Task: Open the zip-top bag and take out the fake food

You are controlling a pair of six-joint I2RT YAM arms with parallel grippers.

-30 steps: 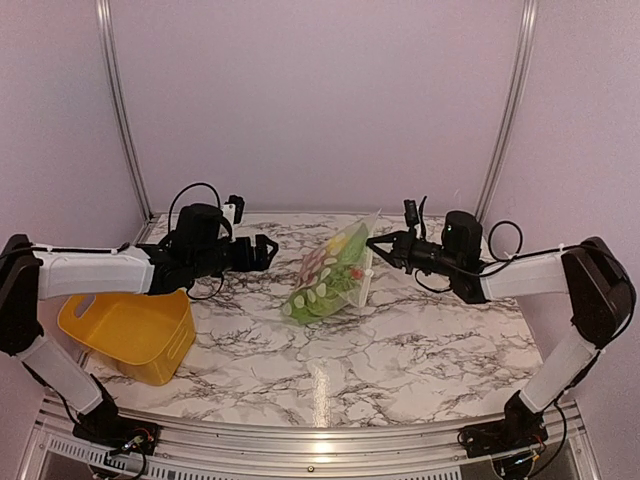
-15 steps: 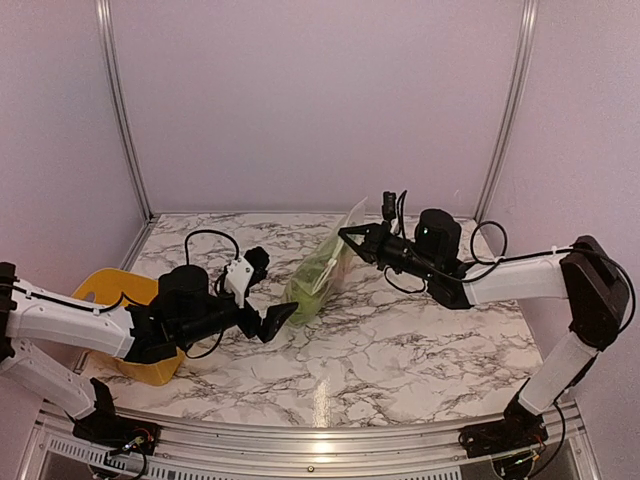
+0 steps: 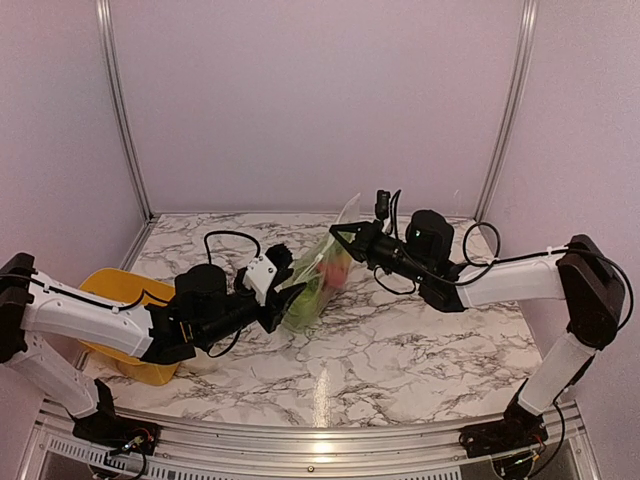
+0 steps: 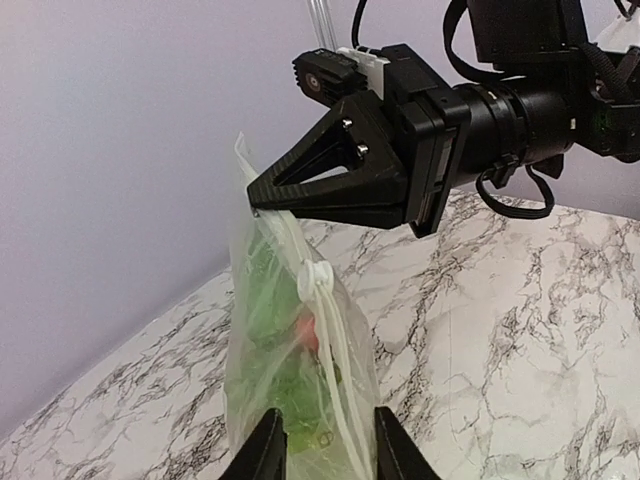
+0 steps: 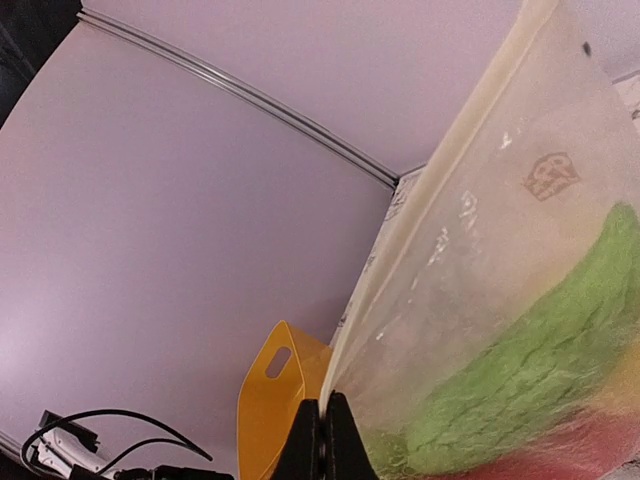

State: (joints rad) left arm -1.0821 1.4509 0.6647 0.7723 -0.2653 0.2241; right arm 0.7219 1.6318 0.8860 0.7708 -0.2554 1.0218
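Nearest the arm bases, at the left of the marble table (image 3: 400, 350), sits the yellow plastic basket (image 3: 108, 291), partly covered by the left arm; nothing can be made out inside it. Farther in, about mid-table, the zip-top bag (image 3: 318, 278) hangs edge-on and slanted, its zip strip running down its length and its lower end down by the tabletop, though whether it touches the marble cannot be told. The fake food (image 3: 322, 285) is inside the bag: green pieces fill the lower part, with red and a little yellow above them. The left gripper (image 4: 325, 450) reaches in from the near left with its jaws parted, one finger on each side of the bag's lower half; the plastic fills the gap between them, but the views do not show whether the fingers press on it. Beyond, the right gripper (image 3: 335, 232) has its jaws closed tight on the bag's upper end at the zip strip, holding the bag up.
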